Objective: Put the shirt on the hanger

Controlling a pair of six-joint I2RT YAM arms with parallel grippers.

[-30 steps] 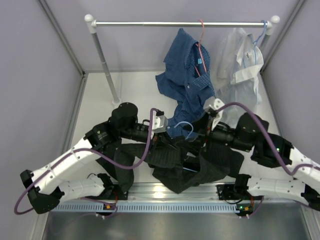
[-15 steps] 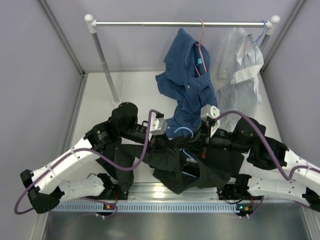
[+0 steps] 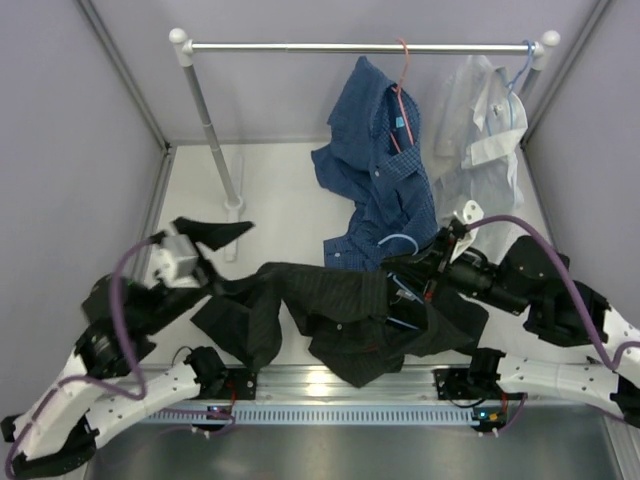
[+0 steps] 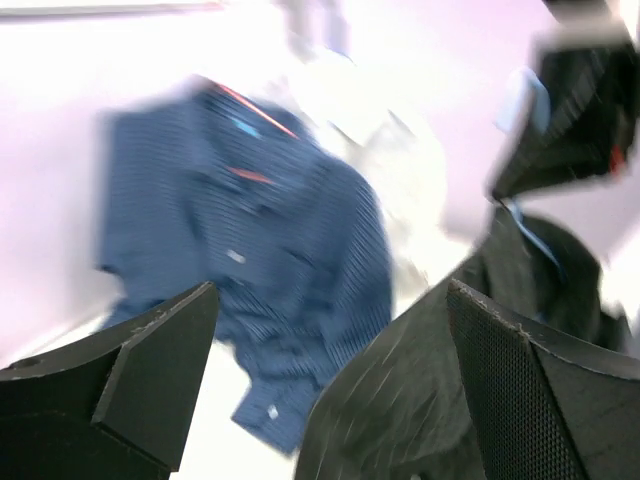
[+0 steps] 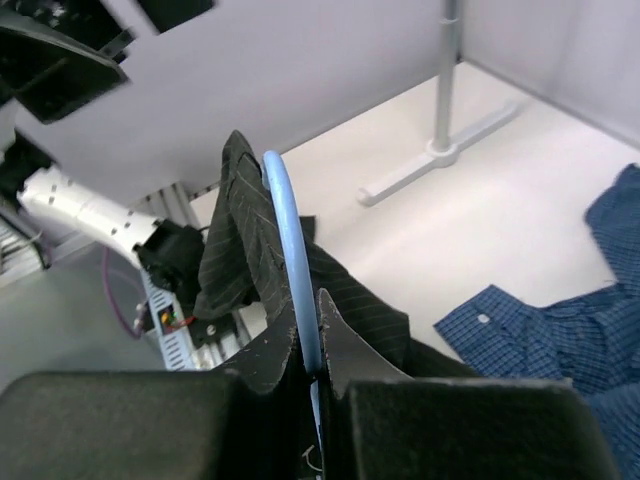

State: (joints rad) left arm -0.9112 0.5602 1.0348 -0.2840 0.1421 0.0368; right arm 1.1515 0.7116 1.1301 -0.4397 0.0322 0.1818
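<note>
The black pinstriped shirt (image 3: 330, 315) lies crumpled at the near middle of the table, partly draped over the light-blue wire hanger (image 3: 398, 239), whose hook sticks out at the far side. My right gripper (image 3: 400, 272) is shut on the hanger's wire. In the right wrist view the hanger (image 5: 285, 230) runs up out of the shut right gripper (image 5: 310, 335) with the shirt (image 5: 240, 255) hanging over it. My left gripper (image 3: 222, 250) is open, off to the left of the shirt and holding nothing. The blurred left wrist view shows the left gripper (image 4: 330, 375) wide apart, the shirt (image 4: 420, 400) beyond.
A blue checked shirt (image 3: 380, 170) on a red hanger (image 3: 403, 60) and a white shirt (image 3: 480, 130) hang from the rail (image 3: 300, 46) at the back. The blue shirt's hem trails down to the hanger's hook. The rack's post (image 3: 210, 130) stands at the back left. Grey walls close both sides.
My left gripper opened, let go of the black shirt and swung back to the left. My right gripper closed on the hanger wire and drew back slightly to the right.
</note>
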